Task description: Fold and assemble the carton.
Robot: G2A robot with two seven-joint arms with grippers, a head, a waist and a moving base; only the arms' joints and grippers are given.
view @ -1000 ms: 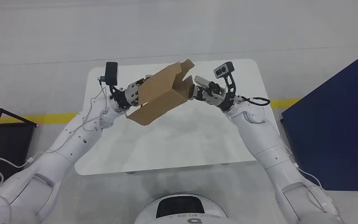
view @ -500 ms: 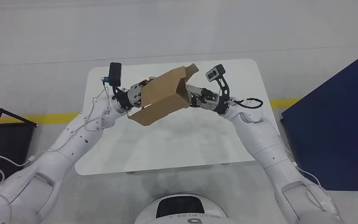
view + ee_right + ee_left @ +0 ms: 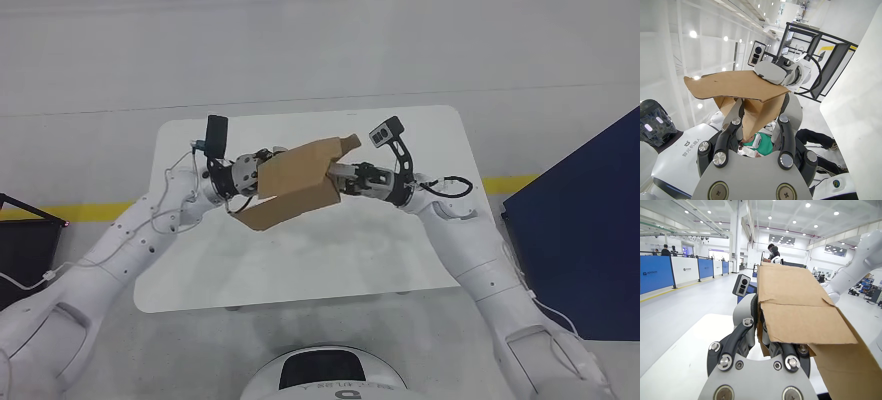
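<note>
Carton (image 3: pixel 295 182) is held in the air over the worktop (image 3: pixel 330 265), tilted and partly folded, spanned between both arms. Left gripper (image 3: pixel 247 179) is at its left end, with the jaws clamped narrow on a wall edge. One finger is hidden under a flap (image 3: pixel 806 323). Right gripper (image 3: pixel 340 181) is set against the open right end. Whether its jaws are closed on the board cannot be told, as the carton's end covers the contact. The carton's underside is hidden.
</note>
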